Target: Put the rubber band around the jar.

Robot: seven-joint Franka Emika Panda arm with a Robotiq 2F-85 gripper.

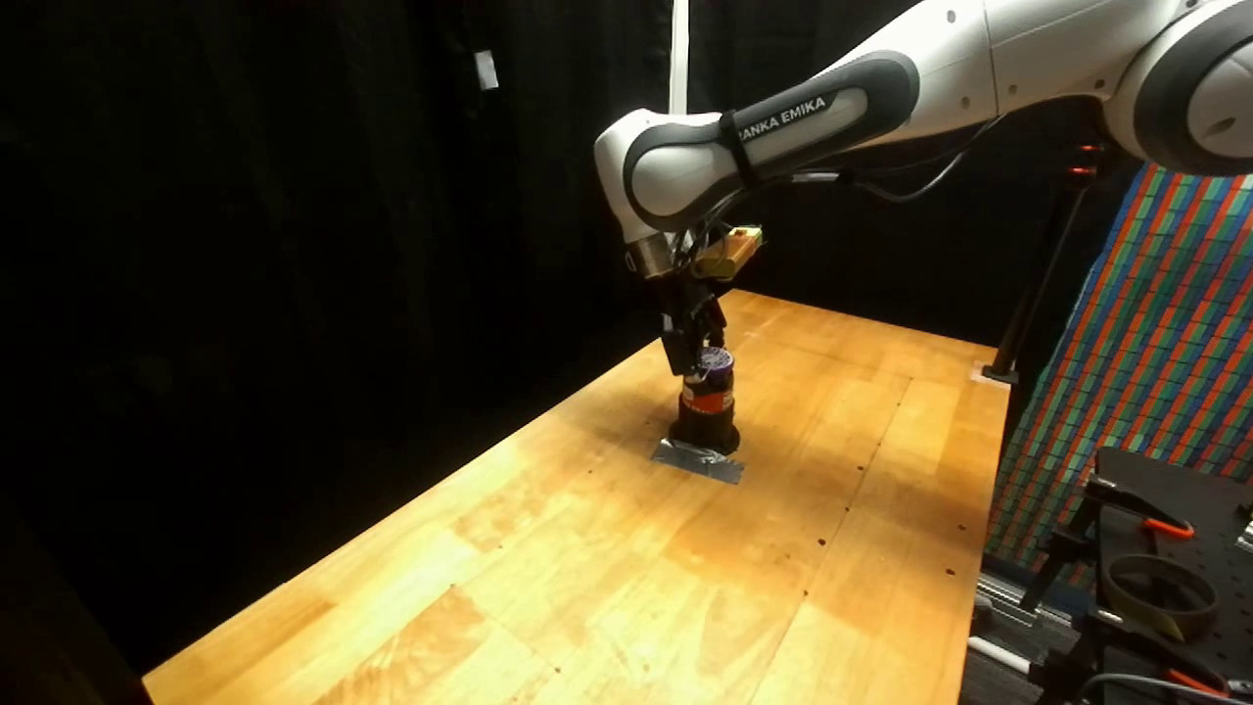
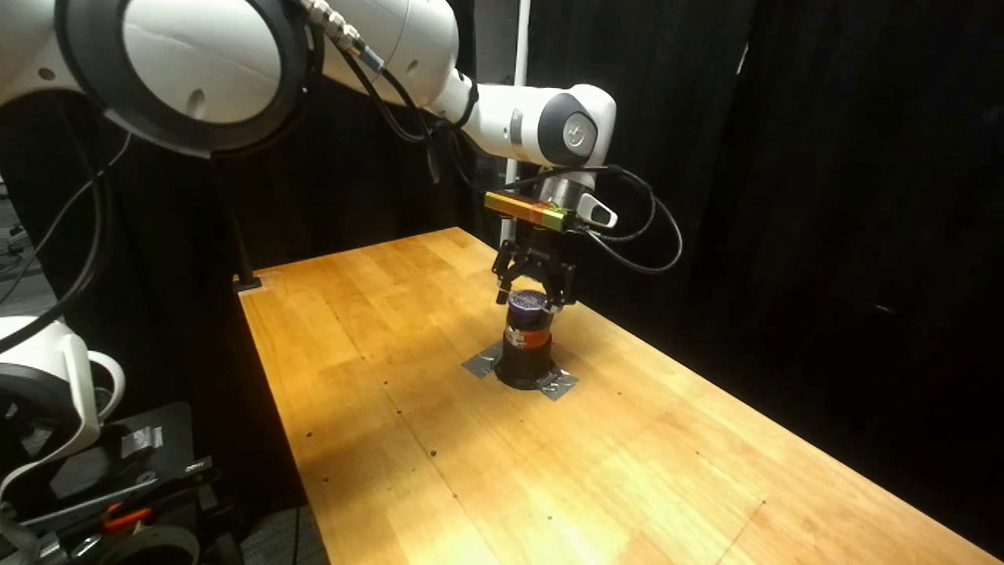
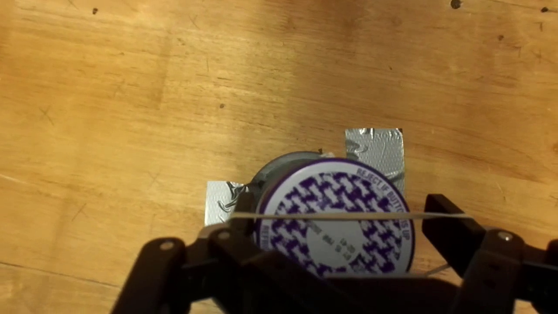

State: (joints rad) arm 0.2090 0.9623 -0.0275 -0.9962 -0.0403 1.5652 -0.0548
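The jar (image 1: pixel 707 399) stands upright in a black holder (image 1: pixel 705 431) on the table, with an orange-red label and a purple-and-white patterned lid. It shows in both exterior views (image 2: pixel 529 337), and its lid fills the middle of the wrist view (image 3: pixel 333 240). My gripper (image 3: pixel 342 213) is open above the jar, its fingertips on either side of the lid. The tan rubber band (image 3: pixel 340 216) is stretched between the fingers, one strand crossing over the lid. Another short strand shows beside the right finger; the rest is hidden behind the gripper, so I cannot tell where it lies.
Silver tape (image 2: pixel 558 384) fixes the holder's base to the wooden table (image 1: pixel 607 568). The table's long edge by the black curtain (image 1: pixel 294 294) runs behind the jar. A dark cart with tools (image 1: pixel 1175 548) stands beside the table.
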